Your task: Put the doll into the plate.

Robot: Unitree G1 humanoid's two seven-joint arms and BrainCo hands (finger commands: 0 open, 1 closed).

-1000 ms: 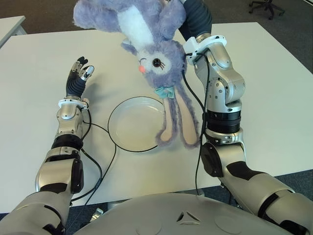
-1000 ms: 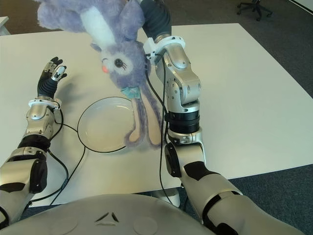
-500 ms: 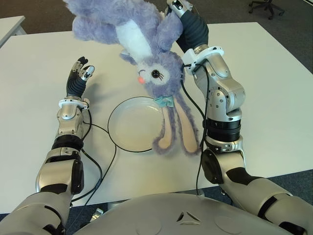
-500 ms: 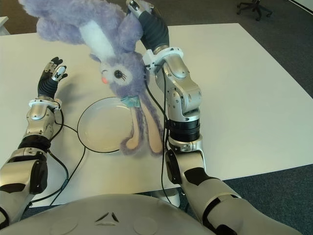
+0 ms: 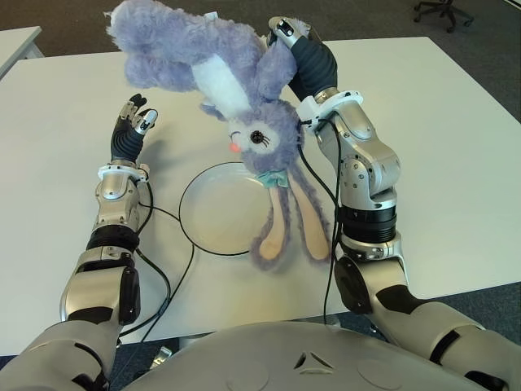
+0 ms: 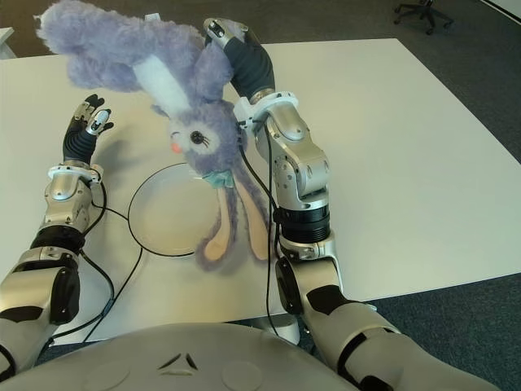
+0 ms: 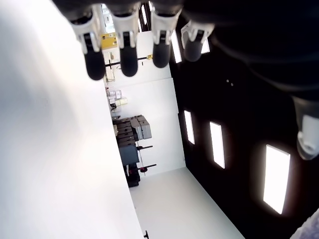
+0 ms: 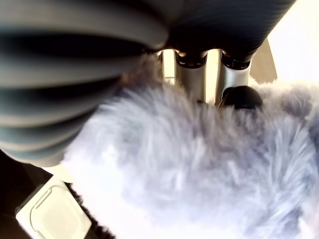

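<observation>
A fluffy purple rabbit doll (image 5: 244,122) with a white belly hangs upside down in the air, its long ears (image 5: 289,228) dangling over the right rim of the white plate (image 5: 213,213). My right hand (image 5: 295,49) is shut on the doll's body at the top; its wrist view is filled by purple fur (image 8: 199,164) with fingers (image 8: 192,74) pressed into it. My left hand (image 5: 130,122) shows to the left of the plate with fingers spread, holding nothing.
The white table (image 5: 456,138) runs wide to the right and behind. Black cables (image 5: 167,277) trail from my left arm past the plate's left side. An office chair base (image 5: 444,12) stands on the floor beyond the far right corner.
My right hand has lowered and drawn back toward me with the doll. The doll's head and ears have sunk closer to the plate. The left hand has not moved.
</observation>
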